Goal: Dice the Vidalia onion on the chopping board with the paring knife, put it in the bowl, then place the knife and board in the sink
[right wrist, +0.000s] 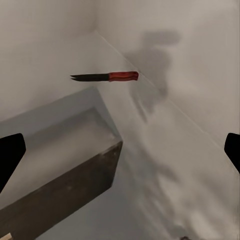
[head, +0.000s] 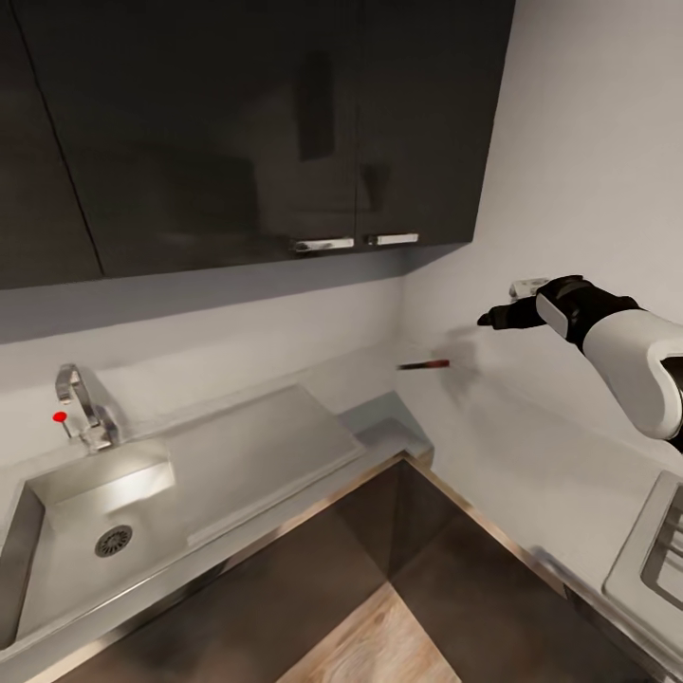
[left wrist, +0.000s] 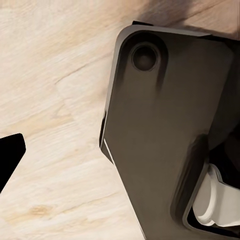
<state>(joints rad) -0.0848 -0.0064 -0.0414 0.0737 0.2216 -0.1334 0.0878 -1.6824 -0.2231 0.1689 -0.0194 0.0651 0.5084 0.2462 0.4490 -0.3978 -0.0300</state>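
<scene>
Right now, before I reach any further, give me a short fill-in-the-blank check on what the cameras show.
1. The knife has a ____ handle.
2. In the head view, the basin of the sink shows a round ____ and no onion.
3. The fingers of the right gripper stand at the two edges of the right wrist view, so the gripper is ____.
4. The tap carries a small ____ dot.

Missing words: red; drain; open; red
</scene>
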